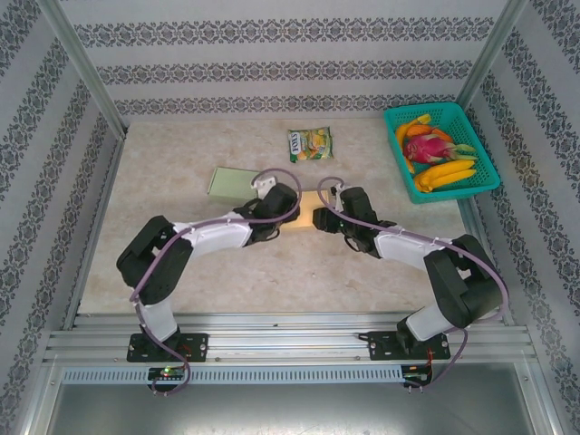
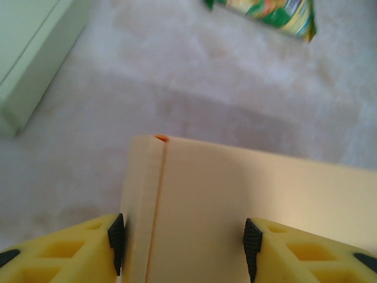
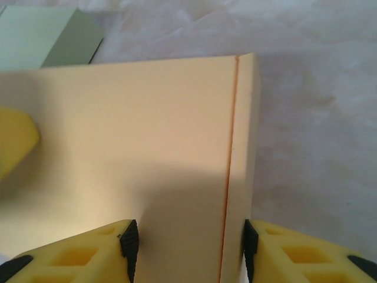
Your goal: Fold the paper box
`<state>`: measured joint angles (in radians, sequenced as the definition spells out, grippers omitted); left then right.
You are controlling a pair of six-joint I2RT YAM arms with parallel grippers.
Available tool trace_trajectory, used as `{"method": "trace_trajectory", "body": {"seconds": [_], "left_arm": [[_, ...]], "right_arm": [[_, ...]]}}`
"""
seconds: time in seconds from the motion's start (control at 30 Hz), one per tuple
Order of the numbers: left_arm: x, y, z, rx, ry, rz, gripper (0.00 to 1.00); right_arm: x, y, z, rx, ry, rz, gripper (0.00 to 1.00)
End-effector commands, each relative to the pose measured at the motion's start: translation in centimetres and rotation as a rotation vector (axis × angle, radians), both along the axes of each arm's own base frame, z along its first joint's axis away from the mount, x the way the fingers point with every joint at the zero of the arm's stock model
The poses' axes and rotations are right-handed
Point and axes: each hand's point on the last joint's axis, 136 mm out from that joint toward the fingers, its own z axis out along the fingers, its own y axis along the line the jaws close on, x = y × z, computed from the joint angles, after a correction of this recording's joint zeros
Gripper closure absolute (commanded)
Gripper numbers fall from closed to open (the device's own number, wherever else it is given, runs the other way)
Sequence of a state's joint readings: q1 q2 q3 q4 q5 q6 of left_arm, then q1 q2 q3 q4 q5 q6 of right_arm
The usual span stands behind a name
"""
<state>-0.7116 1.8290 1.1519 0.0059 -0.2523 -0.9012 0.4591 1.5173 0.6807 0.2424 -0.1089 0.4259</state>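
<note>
One pale green flat box (image 1: pixel 234 181) lies left; mid-table, one peach paper box (image 1: pixel 305 202) sits between left gripper (image 2: pixel 184 244) and right gripper (image 3: pixel 189 244), jaws part-spread, hold unclear; one green snack packet (image 1: pixel 310 144); one teal plastic basket (image 1: pixel 421 108) holds yellow bananas (image 1: pixel 444 172), pink dragon fruit (image 1: pixel 420 145)

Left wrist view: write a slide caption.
Left gripper straddles the creased edge of the paper box; green box and snack packet lie beyond.

Paper box (image 1: pixel 304 199) centre; flat carton (image 1: pixel 231 181) behind-left of it; snack packet (image 1: pixel 310 144) behind; basket (image 1: pixel 486 165) far right.
</note>
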Motion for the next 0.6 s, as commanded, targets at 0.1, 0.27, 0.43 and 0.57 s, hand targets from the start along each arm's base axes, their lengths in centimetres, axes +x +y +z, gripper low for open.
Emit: {"method": "trace_trajectory", "body": {"seconds": [0.1,0.27,0.43,0.57], "left_arm": [[4.0,-4.7,2.5,-0.096,-0.042,-0.155,0.43],[7.0,-4.8,1.5,-0.097,-0.017,-0.150,0.43],[8.4,-3.1,-0.3,-0.089,0.032,-0.104,0.41],[8.2,-1.8,-1.7,-0.065,0.083,-0.065,0.36]], "right_arm": [[4.1,1.8,4.2,0.132,-0.114,0.026,0.49],[7.1,1.5,4.1,0.155,-0.131,0.010,0.49],[9.4,1.7,3.0,0.180,-0.097,0.013,0.49],[10.1,1.7,2.2,0.196,-0.081,-0.003,0.48]]}}
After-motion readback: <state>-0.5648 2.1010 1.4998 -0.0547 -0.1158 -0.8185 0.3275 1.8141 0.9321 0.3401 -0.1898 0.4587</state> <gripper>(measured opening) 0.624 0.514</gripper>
